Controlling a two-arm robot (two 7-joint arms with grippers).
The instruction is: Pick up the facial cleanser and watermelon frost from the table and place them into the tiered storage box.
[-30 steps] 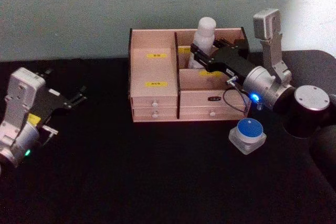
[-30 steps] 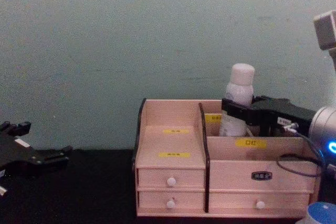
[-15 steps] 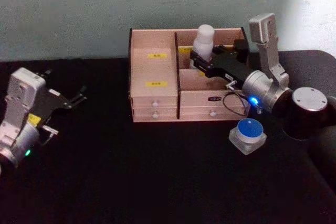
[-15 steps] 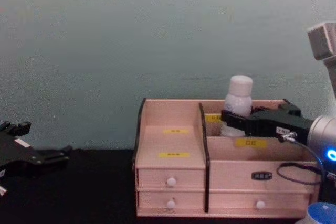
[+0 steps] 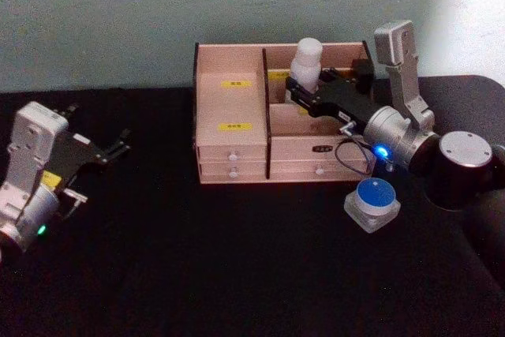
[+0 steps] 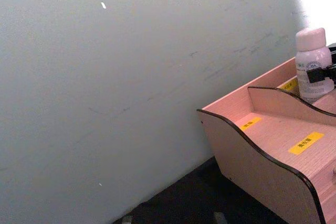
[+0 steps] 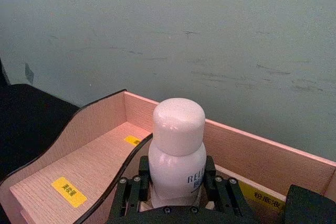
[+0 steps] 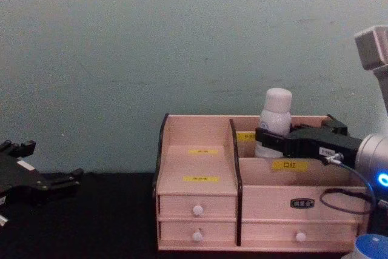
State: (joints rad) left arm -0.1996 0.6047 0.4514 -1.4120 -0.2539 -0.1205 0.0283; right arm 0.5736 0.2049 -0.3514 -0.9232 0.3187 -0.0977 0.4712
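Box [image 5: 233, 104] left free — cleanser [image 5: 304, 65] right-rear

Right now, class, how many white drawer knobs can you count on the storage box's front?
3 white knobs on the tiered storage box: upper left drawer's knob, lower left drawer's knob, lower right drawer's knob. None seems hidden.

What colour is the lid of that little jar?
The jar has a blue lid, clearest in the head view.
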